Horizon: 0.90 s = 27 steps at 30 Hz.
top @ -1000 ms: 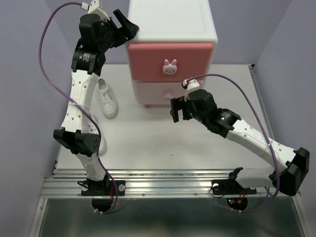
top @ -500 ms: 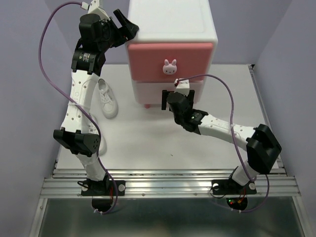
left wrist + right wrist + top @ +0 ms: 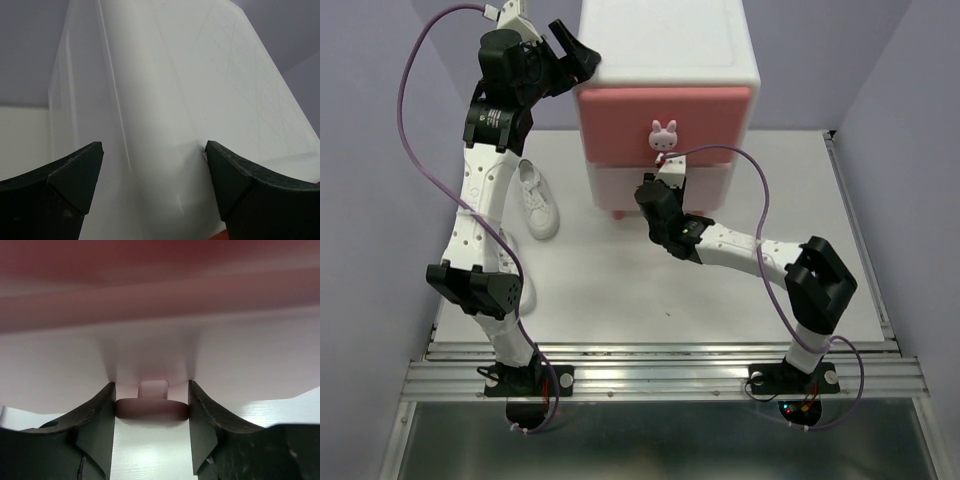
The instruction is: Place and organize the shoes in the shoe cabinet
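Currently I see the right pincer [image 3: 151,399] pinching the lower drawer's knob [image 3: 151,412] on the shoe cabinet [image 3: 665,40]. My left pincer [image 3: 155,172] is spread, straddling its upper corner. One white sneaker [image 3: 536,200] lies on the bench [image 3: 620,290] beside it.

The cabinet [image 3: 665,40] stands at the far middle of the table [image 3: 620,290], with a sneaker [image 3: 536,200] lying just left of it. The left gripper [image 3: 575,55] straddles the cabinet's top left corner. In front, the right gripper [image 3: 658,190] has its fingers against both sides of the lower drawer's [image 3: 710,185] knob [image 3: 152,410].
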### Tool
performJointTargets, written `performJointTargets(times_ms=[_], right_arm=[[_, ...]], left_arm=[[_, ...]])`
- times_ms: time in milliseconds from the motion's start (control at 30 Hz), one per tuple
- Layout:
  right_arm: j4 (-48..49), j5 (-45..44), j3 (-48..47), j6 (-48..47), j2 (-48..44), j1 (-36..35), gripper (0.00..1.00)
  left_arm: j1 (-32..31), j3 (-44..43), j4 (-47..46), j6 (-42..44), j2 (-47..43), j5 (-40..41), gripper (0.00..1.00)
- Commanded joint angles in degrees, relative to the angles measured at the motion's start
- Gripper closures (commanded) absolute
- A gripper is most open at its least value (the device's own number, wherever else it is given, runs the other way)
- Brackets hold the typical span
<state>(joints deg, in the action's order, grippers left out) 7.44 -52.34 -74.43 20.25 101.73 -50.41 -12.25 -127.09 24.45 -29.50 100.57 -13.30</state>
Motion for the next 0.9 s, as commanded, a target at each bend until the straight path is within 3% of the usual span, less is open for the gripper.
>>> performJointTargets(times_ms=[0, 100, 167, 267, 467, 533, 700, 867], right_arm=[[-0.56, -3.13, -4.67, 6.02, 0.31, 1.19, 0.69], [-2.87, -0.32, -1.61, 8.31, -3.1, -0.11, 0.82], [-0.86, 0.39, 3.47, 7.53, -5.57, -2.22, 0.84], [-5.58, -1.8, 7.7, 10.5, -10.32, -8.02, 0.86], [-28.41, -8.12, 11.5, 32.19, -18.06, -22.17, 0.87], [-39.66, -9.27, 10.54, 44.22, -18.32, -27.34, 0.87], [-61.87, -9.45, 6.59, 69.58, -15.18, -38.5, 0.85], [-74.93, -7.17, 1.75, 84.05, -10.51, -45.21, 0.78]], left_arm=[[0.21, 2.98, 14.05, 5.77, 0.15, -2.08, 0.07], [0.3, 3.16, 13.87, 5.59, 0.06, -1.73, 0.07], [0.3, 3.25, 13.61, 5.59, -0.03, -1.55, 0.07], [0.3, 3.69, 13.7, 5.5, -0.2, -0.94, 0.07], [0.3, 6.32, 12.73, 5.06, -1.26, 0.03, 0.07], [0.3, 7.2, 12.21, 4.8, -1.61, 0.73, 0.07], [0.3, 9.92, 10.54, 4.53, -2.57, 1.61, 0.07], [0.3, 10.1, 10.89, 5.06, -2.58, 2.75, 0.07]])
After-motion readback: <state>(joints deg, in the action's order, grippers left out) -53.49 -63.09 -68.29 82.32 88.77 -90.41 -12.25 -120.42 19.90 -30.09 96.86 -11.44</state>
